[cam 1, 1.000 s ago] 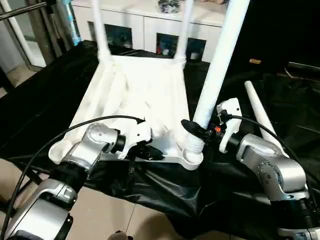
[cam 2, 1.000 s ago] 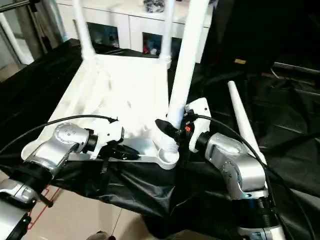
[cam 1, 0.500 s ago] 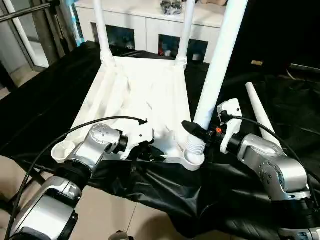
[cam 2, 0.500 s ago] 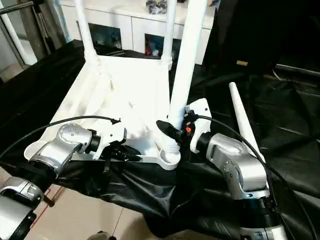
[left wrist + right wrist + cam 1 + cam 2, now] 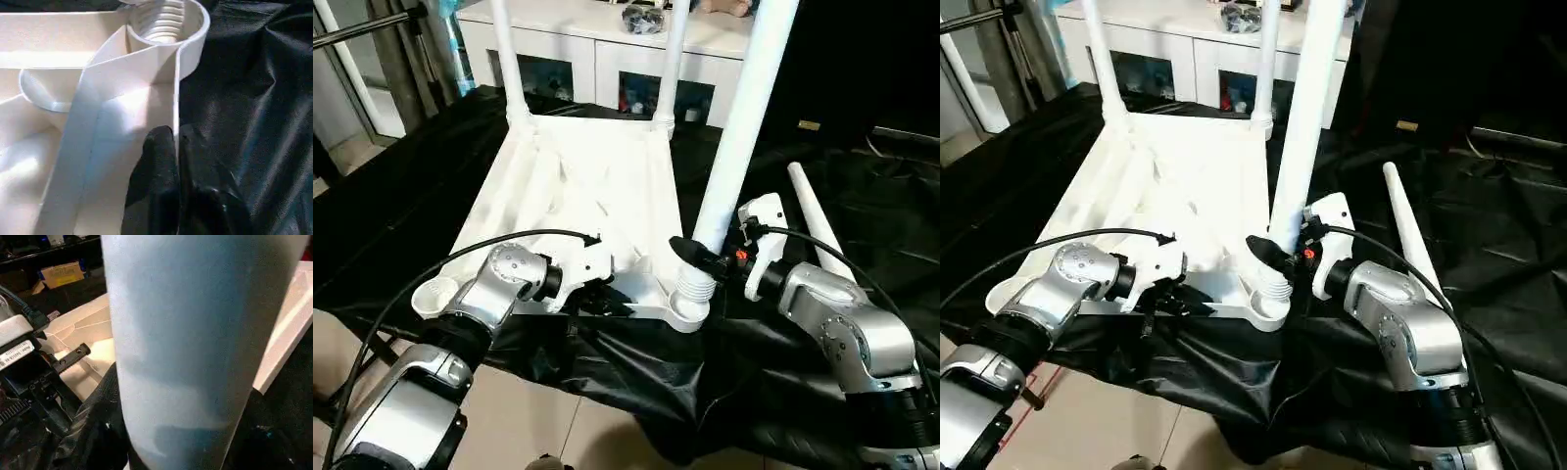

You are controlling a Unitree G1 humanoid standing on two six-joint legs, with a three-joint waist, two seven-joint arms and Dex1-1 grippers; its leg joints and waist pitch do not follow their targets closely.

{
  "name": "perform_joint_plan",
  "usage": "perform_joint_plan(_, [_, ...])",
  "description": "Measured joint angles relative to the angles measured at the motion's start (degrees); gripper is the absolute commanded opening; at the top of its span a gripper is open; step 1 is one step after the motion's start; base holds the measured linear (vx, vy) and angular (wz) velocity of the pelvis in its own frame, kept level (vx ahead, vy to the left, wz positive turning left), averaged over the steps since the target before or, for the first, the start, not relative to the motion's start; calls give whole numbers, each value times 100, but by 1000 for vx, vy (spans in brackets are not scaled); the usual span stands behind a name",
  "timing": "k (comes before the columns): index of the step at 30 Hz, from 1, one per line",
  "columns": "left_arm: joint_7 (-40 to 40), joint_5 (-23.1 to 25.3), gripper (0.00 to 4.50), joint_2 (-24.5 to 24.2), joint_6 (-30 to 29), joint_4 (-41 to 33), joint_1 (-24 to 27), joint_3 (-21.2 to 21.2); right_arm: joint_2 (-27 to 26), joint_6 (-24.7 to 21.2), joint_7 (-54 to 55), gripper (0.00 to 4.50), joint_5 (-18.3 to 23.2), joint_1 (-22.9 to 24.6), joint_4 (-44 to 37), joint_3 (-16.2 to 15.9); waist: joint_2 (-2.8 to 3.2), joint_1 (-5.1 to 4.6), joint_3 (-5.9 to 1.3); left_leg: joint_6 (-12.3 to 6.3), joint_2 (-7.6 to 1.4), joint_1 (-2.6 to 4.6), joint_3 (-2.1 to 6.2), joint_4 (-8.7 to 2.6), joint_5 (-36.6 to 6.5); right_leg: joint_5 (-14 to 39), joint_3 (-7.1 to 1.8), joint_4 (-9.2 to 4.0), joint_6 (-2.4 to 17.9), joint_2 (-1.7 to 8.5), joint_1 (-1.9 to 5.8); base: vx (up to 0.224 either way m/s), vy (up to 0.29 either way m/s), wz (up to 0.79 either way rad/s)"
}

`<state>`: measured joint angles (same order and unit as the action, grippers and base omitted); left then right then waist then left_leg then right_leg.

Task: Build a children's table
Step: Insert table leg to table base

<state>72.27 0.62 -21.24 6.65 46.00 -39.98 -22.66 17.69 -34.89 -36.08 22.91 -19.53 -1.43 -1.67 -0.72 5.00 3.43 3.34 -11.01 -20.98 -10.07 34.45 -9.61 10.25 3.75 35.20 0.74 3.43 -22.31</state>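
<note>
1. The tabletop [image 5: 587,196] lies upside down, ribbed underside up, on a table draped in black cloth [image 5: 773,323], its near edge towards me.
2. My left gripper [image 5: 607,297] is pinched closed on the thin rim wall of that near edge; in the left wrist view one black finger [image 5: 156,171] sits inside the wall and the other outside.
3. My right gripper [image 5: 697,257] clasps the lower end of the near-right leg [image 5: 739,137], which stands upright with its threaded base in the corner socket [image 5: 690,308].
4. Two more legs [image 5: 512,59] stand in the far corner sockets.
5. The near-left socket [image 5: 435,294] holds nothing.
6. The fourth leg [image 5: 818,220] lies on the cloth to my right.
7. A white cabinet [image 5: 607,49] stands behind.
</note>
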Motion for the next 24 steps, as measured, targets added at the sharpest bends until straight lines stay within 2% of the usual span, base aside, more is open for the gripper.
perform_joint_plan(4, [-134,135,0,123,23,188,-142,-27,-8,9,12,190,-9,-50,162,1,-1,-2,0,0,1,1,0,1,0,0,0,-3,0,0,4,0,0,0])
perform_joint_plan(7, [-556,205,0,296,8,455,-293,-21,-115,58,94,190,-47,-135,414,2,-2,-4,0,0,1,3,0,2,0,0,0,-7,0,1,6,0,0,0])
perform_joint_plan(12, [-904,291,0,367,-9,692,-437,37,-118,166,125,190,-144,-324,767,5,-3,-93,0,0,1,9,3,1,0,-1,5,-8,1,1,0,0,0,0])
perform_joint_plan(15, [-957,319,0,403,-23,818,-527,57,-121,270,105,190,-236,-575,1059,-20,-3,-112,0,0,1,6,3,0,0,-3,6,-7,4,1,-2,0,0,0])
perform_joint_plan(24, [-723,259,0,415,57,868,-518,179,-174,501,79,189,-369,-799,1535,-101,-5,-108,0,-1,0,-1,3,-10,-1,-22,8,-12,35,1,-7,0,0,0])
